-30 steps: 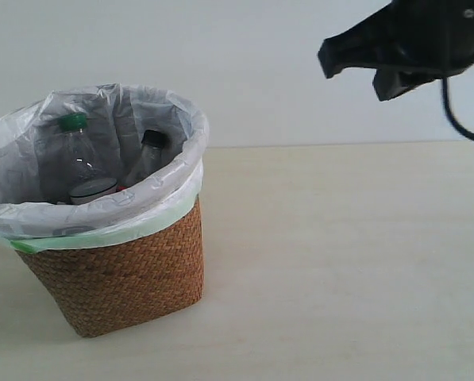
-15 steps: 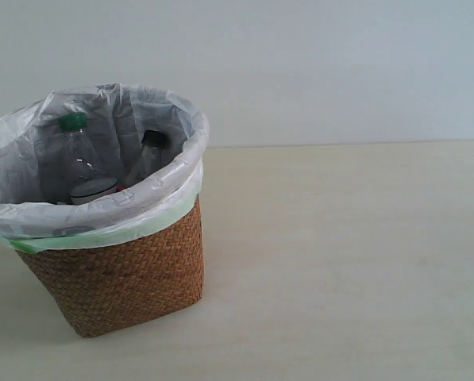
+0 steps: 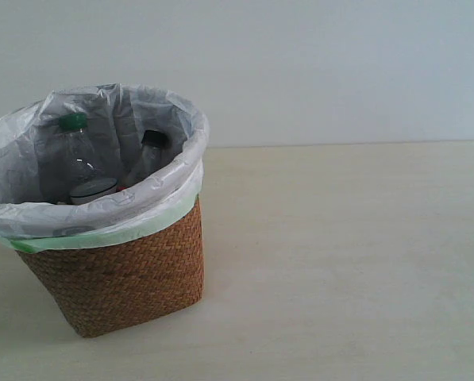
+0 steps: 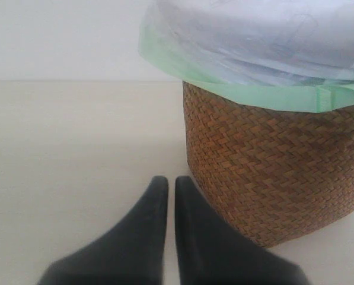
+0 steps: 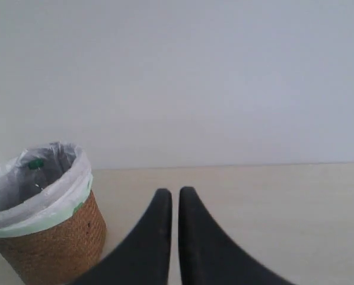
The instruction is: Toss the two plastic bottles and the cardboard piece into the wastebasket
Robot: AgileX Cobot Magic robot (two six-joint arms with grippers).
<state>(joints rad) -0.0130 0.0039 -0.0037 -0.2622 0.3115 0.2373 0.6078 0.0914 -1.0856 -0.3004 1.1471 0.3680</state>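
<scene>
Wicker wastebasket (image 3: 125, 278), tapered with a tight weave, sits left on the matte table (image 3: 340, 262). Crinkled translucent liner (image 3: 30, 214) has its green hem folded over the rim. Inside: green-cap bottle (image 3: 71, 151) upright, black-cap bottle (image 3: 148, 155) leaning to its right. Left gripper (image 4: 166, 184) is just beside the basket, jaws nearly touching, nothing held. Right gripper (image 5: 175, 196) same, well apart.

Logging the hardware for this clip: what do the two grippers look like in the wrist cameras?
Both match. The left gripper and the right gripper each have two plain matte black fingers, broad at the base and curving inward to slim, rounded tips. Their surfaces look smooth, with no markings or cables visible. The arms themselves are outside all three views.
</scene>
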